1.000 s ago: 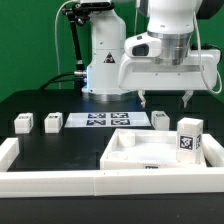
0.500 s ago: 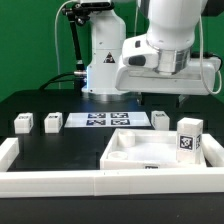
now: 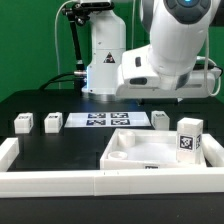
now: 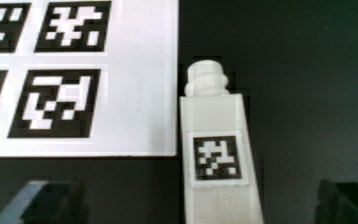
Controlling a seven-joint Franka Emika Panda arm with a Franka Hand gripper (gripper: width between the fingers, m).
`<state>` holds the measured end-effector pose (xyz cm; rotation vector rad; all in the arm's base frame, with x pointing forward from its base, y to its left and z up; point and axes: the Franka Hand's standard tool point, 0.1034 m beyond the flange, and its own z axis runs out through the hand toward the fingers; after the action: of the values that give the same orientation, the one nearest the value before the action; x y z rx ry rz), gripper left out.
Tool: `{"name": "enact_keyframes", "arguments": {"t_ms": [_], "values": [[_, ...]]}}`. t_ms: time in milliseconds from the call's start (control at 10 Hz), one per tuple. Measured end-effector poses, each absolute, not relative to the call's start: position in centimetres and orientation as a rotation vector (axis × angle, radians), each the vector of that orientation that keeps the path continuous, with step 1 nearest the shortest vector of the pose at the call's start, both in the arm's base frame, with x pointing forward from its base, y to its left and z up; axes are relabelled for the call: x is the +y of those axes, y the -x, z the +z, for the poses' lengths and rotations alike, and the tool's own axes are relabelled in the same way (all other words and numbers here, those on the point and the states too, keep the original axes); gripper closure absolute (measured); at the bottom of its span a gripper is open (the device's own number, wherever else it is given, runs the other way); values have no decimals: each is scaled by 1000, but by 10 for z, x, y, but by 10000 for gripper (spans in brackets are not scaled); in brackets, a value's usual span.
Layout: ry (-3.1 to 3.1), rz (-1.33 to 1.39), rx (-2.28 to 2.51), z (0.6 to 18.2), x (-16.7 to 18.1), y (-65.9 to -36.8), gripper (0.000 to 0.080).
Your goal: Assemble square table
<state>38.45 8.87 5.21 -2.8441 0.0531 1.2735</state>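
Currently on hand:

- Gripper point(image 4: 194, 203): jaws spread wide, holding nothing. In the wrist view its two dark fingertips point(image 4: 43, 200) stand on either side of the lying leg, clear of it. No contact shows. In the exterior view the fingers are hidden under the arm point(image 3: 172, 50).
- Lying leg point(image 4: 215, 150): white block, flat on the black tabletop point(image 3: 60, 145), tag face up, rounded peg at one end. It lies just beside the marker board point(image 4: 69, 80), parallel to the board's edge and not overlapping it. It appears to be the block at the board's end on the exterior view's right point(image 3: 160, 119).
- Square slab point(image 3: 150, 155): rimmed side up, near the tabletop's front edge, toward the exterior view's right.
- Upright leg point(image 3: 190, 138): stands at the slab's front corner on that side. Whether it rests on the slab cannot be told.
- First loose leg point(image 3: 22, 122) and second loose leg point(image 3: 52, 122): toward the tabletop's back edge, near each other.
- White rail point(image 3: 60, 182): along the front edge.
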Motion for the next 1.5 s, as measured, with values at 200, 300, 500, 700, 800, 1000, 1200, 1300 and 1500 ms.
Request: {"name": "enact_keyframes", "arguments": {"t_ms": [200,300,500,700,800,1000,1200,1300,1500], "values": [[2855,1267,55,51,86,-386,150],[2855,1268,57,51,85,-386,150],[2857,1231,55,46,86,-384,150],[2866,1202,26,41,97,-385,150],[2879,1172,13,36,101,-385,150],[2883,1168,20,34,100,-384,150],[2883,1168,25,34,99,-385,150],[2882,1168,27,34,98,-385,150],[2881,1167,31,34,97,-385,150]]}}
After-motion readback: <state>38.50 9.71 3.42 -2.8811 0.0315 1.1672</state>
